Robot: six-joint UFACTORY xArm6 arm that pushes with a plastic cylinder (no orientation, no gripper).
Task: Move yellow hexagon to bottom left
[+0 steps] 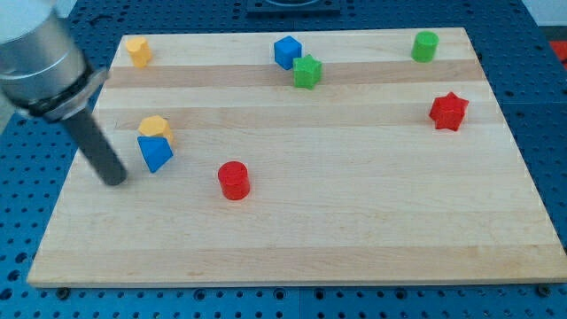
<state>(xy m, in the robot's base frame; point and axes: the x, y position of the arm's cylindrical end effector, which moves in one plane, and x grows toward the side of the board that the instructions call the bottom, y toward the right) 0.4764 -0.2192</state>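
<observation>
Placement of my tip [116, 181] decides this step. It sits near the tabletop's left edge, just down-left of the blue block [155, 152] and apart from it. The rod has no grasping part, so nothing opens, closes or holds; it can only shove.

Two yellow blocks show. The one I take for the yellow hexagon [154, 127] lies in the left half, toward the top edge from the blue block and touching it. The other yellow block [137, 50] sits by the top left corner; its shape is harder to read.

My tip is on the wrong side for the push. A good approach, I judge, is to swing along the left edge and pass behind the hexagon to its top-right face, brushing nothing on the way. From there, press toward the bottom left corner along a line through the block's middle, so it slides rather than spins off.

The main risk is the blue block. It may drag along or deflect the hexagon, so angling the first nudge leftward should peel the two apart. The red cylinder [234, 180] stands clear of that path.
</observation>
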